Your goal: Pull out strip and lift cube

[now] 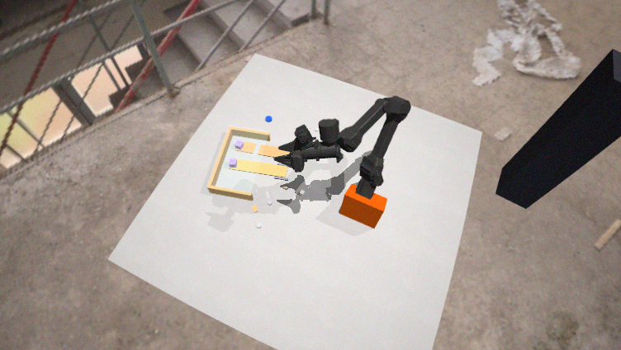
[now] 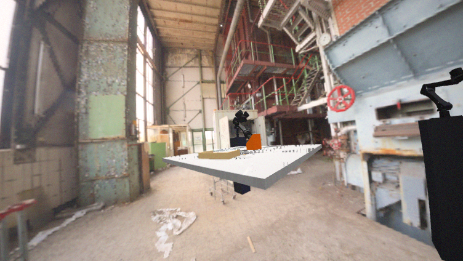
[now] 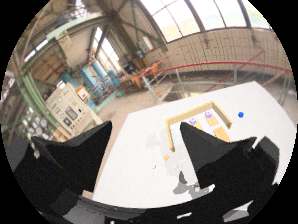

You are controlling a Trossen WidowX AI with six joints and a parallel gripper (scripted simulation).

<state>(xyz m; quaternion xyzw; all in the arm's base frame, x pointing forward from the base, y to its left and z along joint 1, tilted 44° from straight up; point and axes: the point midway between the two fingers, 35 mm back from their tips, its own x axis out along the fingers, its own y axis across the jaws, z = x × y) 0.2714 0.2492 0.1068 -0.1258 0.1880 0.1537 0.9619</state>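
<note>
A tan three-sided frame [image 1: 216,167] [image 2: 218,154] [image 3: 188,111] lies on the white board [image 1: 304,261]. Inside it the lower yellow strip [image 1: 259,167] is one long piece with a purple cube [image 1: 232,162] at its far end. The upper orange strip is in two pieces, a short one [image 1: 248,147] and a longer one [image 1: 271,150], with a second purple cube [image 1: 239,144] at its far end. I cannot read a label on either cube. My gripper [image 1: 283,153] [image 3: 146,125] is open and empty, hovering at the frame's open side over the strips' near ends.
The arm's orange base [image 1: 362,205] [image 2: 253,141] stands right of the frame. A blue dot [image 1: 267,118] [image 3: 241,113] lies behind the frame. Small loose bits [image 1: 254,208] lie in front of the open side. A dark block [image 1: 565,130] rises at the right.
</note>
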